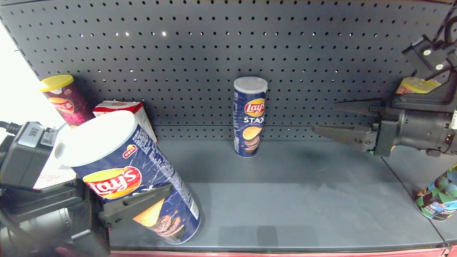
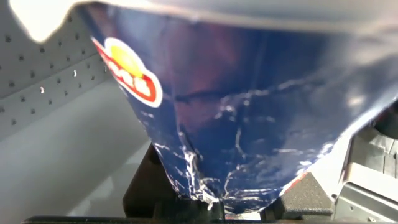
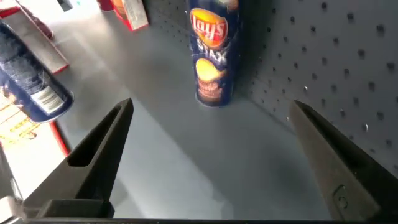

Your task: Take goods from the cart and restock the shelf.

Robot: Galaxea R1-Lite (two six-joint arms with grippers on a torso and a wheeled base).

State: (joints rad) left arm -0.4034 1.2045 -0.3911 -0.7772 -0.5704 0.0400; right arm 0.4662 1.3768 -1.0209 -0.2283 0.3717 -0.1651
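Observation:
My left gripper (image 1: 141, 198) is shut on a blue chips can (image 1: 135, 167) with a white lid, at the shelf's front left. The can tilts with its lid toward the left, and its lower end is by the shelf's front edge. From the left wrist, the same can (image 2: 249, 112) sits between the left gripper (image 2: 224, 200) fingers. A second blue chips can (image 1: 250, 117) stands upright at the back middle of the grey shelf (image 1: 285, 200). At the right, my right gripper (image 1: 325, 117) hangs open above the shelf, holding nothing. The right gripper (image 3: 212, 111) points at the standing can (image 3: 212, 50).
A purple can with a yellow lid (image 1: 66, 100) and a red-and-white box (image 1: 125, 110) stand at the back left. Behind the right arm is a yellow-lidded can (image 1: 416, 85). A colourful can (image 1: 437, 200) stands at the right. A pegboard wall (image 1: 214, 53) backs the shelf.

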